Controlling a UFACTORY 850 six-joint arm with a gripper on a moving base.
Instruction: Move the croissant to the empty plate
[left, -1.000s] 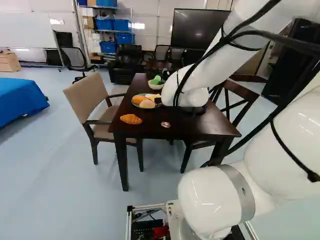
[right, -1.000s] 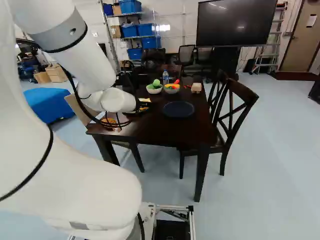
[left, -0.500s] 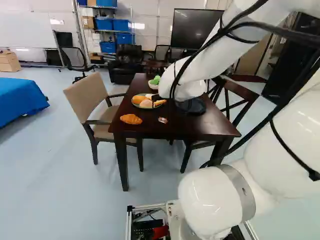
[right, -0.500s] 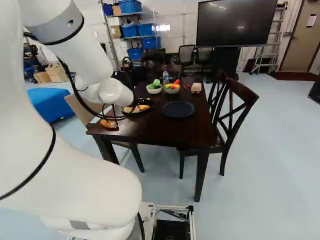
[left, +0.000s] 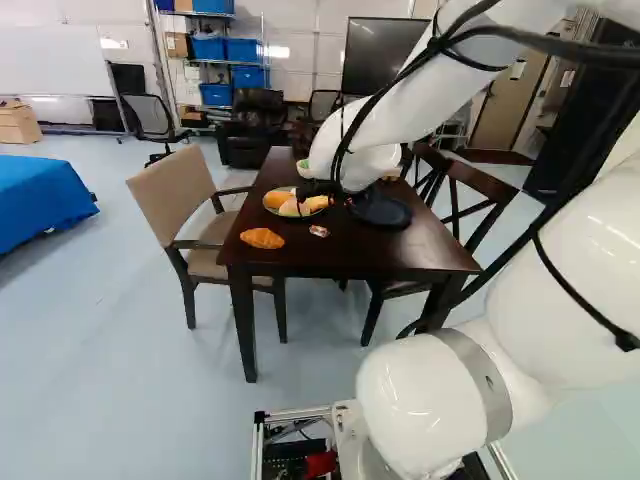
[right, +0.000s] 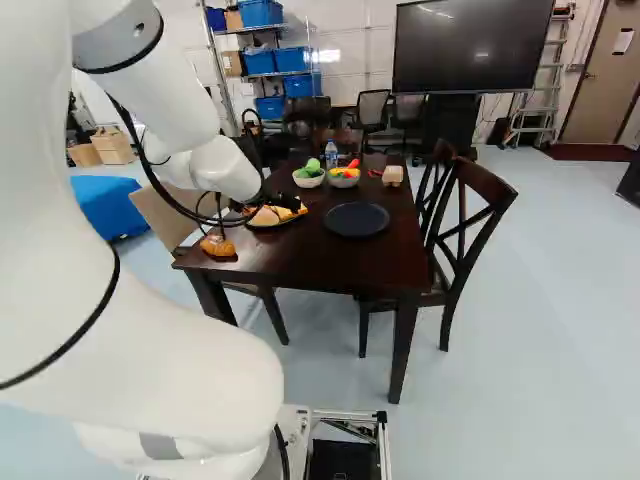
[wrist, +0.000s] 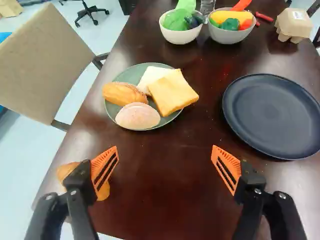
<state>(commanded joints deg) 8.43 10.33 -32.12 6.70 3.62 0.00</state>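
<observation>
Seen from base views, straight ahead being twelve o'clock: dark wooden table (right: 320, 275) at twelve; beige armchair (left: 172, 192) at eleven, beside table; dark cross-back chairs (right: 487, 181) at one. Whiteboard (left: 50, 70) and blue-draped surface (left: 40, 200) at ten. Shelving with blue bins (left: 208, 48) at eleven. Big black screen (right: 465, 50) towards one, door (right: 602, 85) at two. Pale wall (right: 350, 60), bright glare patches. Smooth pale blue floor (right: 560, 300).

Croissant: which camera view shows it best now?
The left base view: there the croissant lies whole on the table, with nothing in front. In the right base view it is small, with cables crowding it. In the wrist view, one side of the tool covers its middle.
</observation>
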